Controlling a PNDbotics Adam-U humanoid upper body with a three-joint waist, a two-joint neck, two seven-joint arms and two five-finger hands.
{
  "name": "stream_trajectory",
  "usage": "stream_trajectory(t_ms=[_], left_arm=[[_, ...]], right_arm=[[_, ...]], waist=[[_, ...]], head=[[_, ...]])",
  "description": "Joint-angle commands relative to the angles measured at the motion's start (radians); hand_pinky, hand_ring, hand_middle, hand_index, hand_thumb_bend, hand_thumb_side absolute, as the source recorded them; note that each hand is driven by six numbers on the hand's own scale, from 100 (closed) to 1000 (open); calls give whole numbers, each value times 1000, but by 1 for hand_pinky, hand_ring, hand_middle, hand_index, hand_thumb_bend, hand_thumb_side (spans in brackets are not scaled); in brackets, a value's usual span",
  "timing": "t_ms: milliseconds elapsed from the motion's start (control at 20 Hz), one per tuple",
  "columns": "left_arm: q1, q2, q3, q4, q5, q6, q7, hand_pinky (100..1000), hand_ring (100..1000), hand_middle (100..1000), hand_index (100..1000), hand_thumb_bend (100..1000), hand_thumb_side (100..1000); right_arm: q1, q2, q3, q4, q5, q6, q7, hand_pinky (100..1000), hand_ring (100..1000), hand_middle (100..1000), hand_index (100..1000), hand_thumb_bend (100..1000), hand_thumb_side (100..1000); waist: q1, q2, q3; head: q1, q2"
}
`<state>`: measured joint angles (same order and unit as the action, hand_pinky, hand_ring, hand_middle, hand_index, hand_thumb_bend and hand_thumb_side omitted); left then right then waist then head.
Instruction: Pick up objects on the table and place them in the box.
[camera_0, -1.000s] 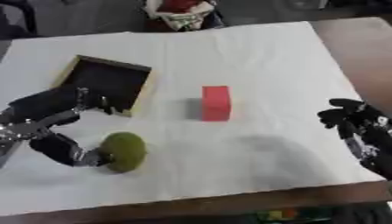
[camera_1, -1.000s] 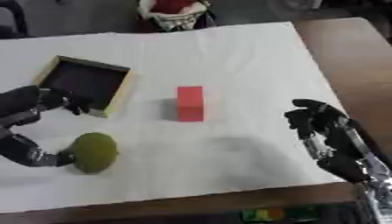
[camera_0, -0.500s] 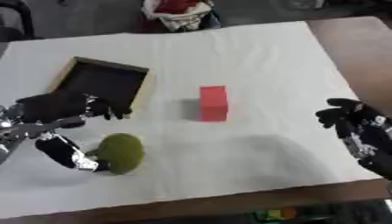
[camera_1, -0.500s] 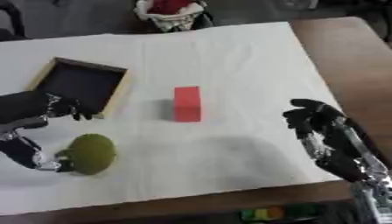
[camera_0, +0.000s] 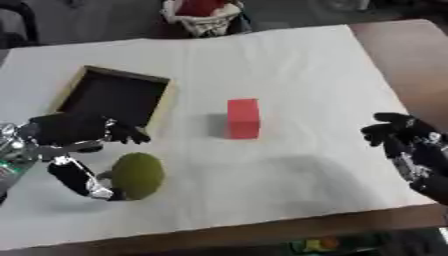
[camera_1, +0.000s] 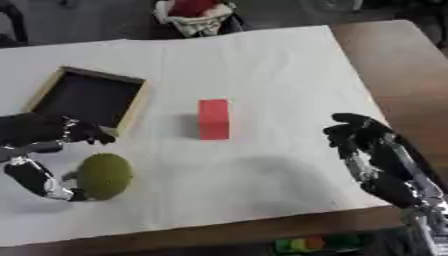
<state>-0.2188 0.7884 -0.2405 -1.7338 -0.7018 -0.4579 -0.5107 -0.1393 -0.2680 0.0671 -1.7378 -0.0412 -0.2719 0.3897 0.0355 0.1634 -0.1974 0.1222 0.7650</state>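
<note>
A green round fruit (camera_0: 140, 174) lies on the white cloth near the front left. My left hand (camera_0: 63, 136) is open around it. The thumb (camera_0: 80, 181) touches the fruit's lower left side, and the fingers (camera_0: 124, 134) reach out just above it, over the box's near edge. The box (camera_0: 114, 96), a shallow wooden tray with a dark inside, sits behind the fruit and holds nothing. A red block (camera_0: 242, 117) stands upright in the middle of the cloth. My right hand (camera_1: 367, 145) rests open at the right edge, away from everything.
A white cloth (camera_0: 289, 65) covers the table, with bare brown tabletop (camera_0: 411, 55) to its right. A bag with something red in it (camera_0: 201, 12) stands beyond the far edge. Small coloured things (camera_1: 311, 244) show below the front edge.
My left hand's fingers have dropped from over the box toward the green fruit. The thumb has stayed at the fruit's side. The fruit, block and right hand have not moved.
</note>
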Motion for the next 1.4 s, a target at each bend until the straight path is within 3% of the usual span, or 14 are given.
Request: stream_trajectory(t_ms=[50, 350, 400, 550, 600, 650, 700, 850, 1200, 1400], left_arm=[[-18, 10, -6, 15, -26, -12, -1, 734, 681, 729, 925, 535, 548], [-22, -11, -10, 50, -60, -14, 40, 712, 645, 684, 854, 471, 427], [-22, -13, -10, 54, -63, -13, 53, 705, 638, 670, 835, 437, 402], [-19, -21, -3, 61, -51, 0, 103, 663, 594, 590, 742, 264, 216], [-17, -22, -1, 62, -44, 5, 118, 660, 592, 587, 734, 249, 202], [-15, -24, 2, 62, -33, 9, 131, 638, 575, 563, 653, 134, 191], [-13, -24, 5, 63, -17, 13, 141, 626, 565, 553, 582, 100, 195], [-9, -20, 22, 54, 35, 27, 158, 599, 540, 527, 517, 100, 209], [-21, 27, 99, -28, 142, 69, 163, 600, 541, 530, 517, 100, 200], [-44, 67, 170, 18, 140, 127, 214, 613, 544, 529, 523, 100, 188]], right_arm=[[-7, -18, -2, -12, 3, -2, 3, 766, 770, 511, 839, 100, 470], [-7, -17, -2, -12, 3, -3, 3, 766, 770, 511, 839, 100, 470], [-7, -17, -2, -12, 3, -3, 3, 766, 770, 511, 839, 100, 470], [-6, -16, -3, -12, 4, -3, 2, 766, 770, 511, 839, 100, 470], [-6, -16, -3, -12, 4, -3, 2, 766, 770, 511, 839, 100, 470], [-6, -16, -4, -12, 4, -3, 2, 766, 770, 511, 839, 100, 470], [-6, -16, -4, -12, 4, -3, 2, 766, 770, 511, 839, 100, 470], [-6, -16, -4, -12, 4, -3, 1, 766, 770, 511, 839, 100, 470], [-4, -16, -6, -11, 5, -3, 0, 766, 770, 511, 839, 100, 470], [-1, -17, -7, -9, 6, -3, -1, 766, 770, 511, 839, 100, 470]], waist=[[-1, -14, -1], [-2, -13, -2], [-2, -12, -3], [-3, -12, -2], [-3, -12, -2], [-3, -11, -2], [-3, -11, -2], [-4, -12, -2], [-3, -13, 1], [-2, -14, 1]], head=[[1, 5], [0, 5], [0, 5], [0, 5], [0, 5], [0, 5], [-1, 5], [-2, 5], [-7, 5], [-11, 5]])
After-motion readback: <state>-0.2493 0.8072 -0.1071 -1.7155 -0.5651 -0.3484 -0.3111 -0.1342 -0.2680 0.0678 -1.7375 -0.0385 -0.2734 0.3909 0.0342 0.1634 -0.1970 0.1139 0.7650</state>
